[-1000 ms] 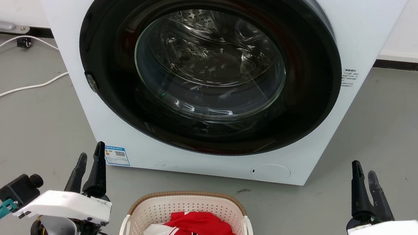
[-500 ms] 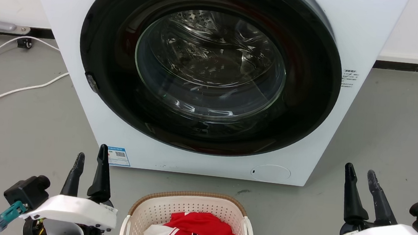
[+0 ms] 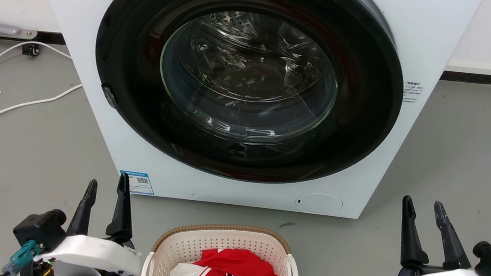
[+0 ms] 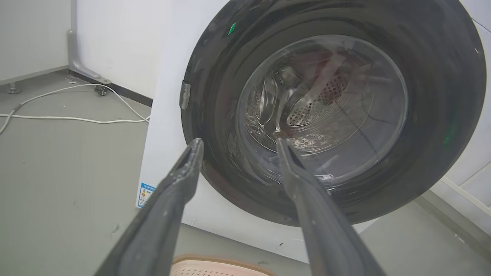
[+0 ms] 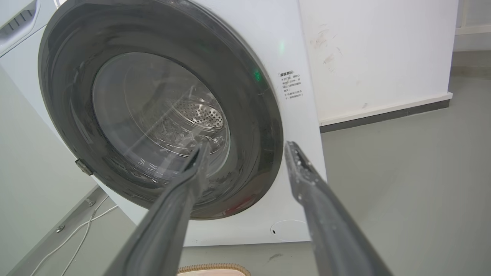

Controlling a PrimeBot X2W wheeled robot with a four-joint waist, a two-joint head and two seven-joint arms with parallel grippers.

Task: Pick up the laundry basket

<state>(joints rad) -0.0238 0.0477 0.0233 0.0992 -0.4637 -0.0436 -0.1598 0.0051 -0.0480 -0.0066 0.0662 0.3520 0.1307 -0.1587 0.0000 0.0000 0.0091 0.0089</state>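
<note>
1. I see the laundry basket on the grey floor at the bottom middle of my head view. It sits just in front of the washing machine, with a red garment inside.
2. My left gripper stands near the basket's left side, not touching it, fingers spread and holding nothing.
3. My right gripper is well apart on the basket's right, likewise spread and empty.
4. In my left wrist view the brown rim shows at the bottom edge, between the fingers.
</note>
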